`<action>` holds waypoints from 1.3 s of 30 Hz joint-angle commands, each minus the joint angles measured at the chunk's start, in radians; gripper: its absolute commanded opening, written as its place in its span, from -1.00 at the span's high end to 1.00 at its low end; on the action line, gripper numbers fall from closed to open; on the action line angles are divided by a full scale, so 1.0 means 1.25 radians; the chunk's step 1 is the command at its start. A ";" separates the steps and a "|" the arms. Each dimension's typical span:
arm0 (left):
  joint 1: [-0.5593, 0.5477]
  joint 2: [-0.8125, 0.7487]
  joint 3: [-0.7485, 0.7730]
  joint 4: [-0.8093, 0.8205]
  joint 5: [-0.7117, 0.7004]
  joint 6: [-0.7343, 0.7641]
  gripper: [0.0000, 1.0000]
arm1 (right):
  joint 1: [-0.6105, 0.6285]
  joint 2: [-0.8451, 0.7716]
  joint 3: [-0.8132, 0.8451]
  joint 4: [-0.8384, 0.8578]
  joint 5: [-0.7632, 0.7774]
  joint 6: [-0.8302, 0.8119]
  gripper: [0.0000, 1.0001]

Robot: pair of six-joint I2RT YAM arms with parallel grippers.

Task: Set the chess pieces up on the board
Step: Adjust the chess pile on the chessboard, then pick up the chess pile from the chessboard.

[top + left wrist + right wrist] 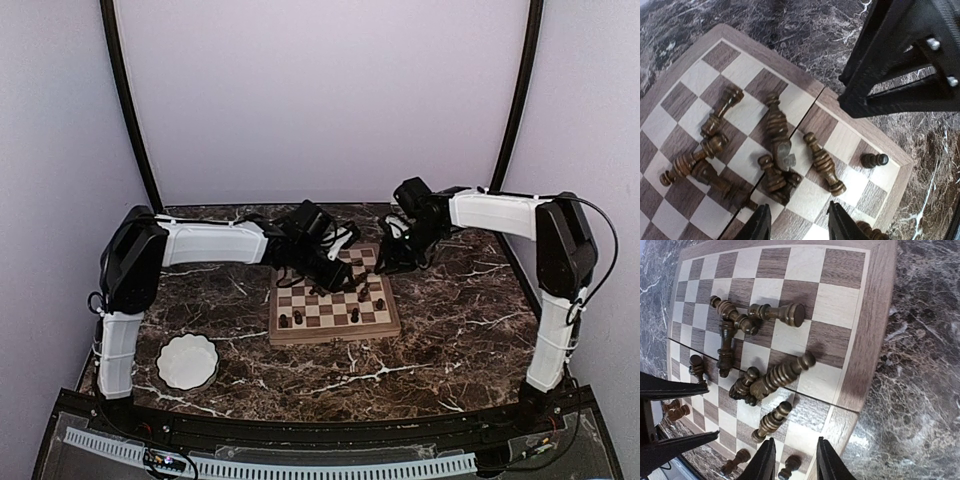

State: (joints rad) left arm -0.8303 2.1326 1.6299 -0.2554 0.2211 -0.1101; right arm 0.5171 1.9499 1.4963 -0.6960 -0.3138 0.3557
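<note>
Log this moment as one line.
chess pieces: mostly toppled on board | left gripper: open, near toppled pieces | right gripper: open, over board edge | setup: not done

Each wrist view's bottom edge cuts off the black left gripper [799, 219] and black right gripper [792, 454], while from above they hide the far rows of the square tan-and-brown wooden chessboard [330, 326], whose tiny dark brown chess pieces [355, 315] are too small to identify.
</note>
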 commanded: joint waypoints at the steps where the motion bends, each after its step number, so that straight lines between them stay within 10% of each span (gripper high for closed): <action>1: -0.020 0.020 0.035 0.080 -0.037 0.049 0.19 | -0.005 -0.080 -0.033 -0.024 0.040 0.021 0.40; 27: -0.032 0.207 0.235 -0.052 -0.217 0.043 0.29 | -0.005 -0.198 -0.109 -0.065 0.086 0.036 0.39; 39: -0.003 0.121 0.225 0.013 -0.002 0.037 0.71 | -0.005 -0.207 -0.104 -0.029 0.087 0.034 0.39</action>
State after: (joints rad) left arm -0.8501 2.3859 1.9106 -0.2443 0.0605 -0.0490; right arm 0.5159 1.7172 1.3674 -0.7753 -0.2089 0.3916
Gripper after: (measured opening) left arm 0.184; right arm 0.305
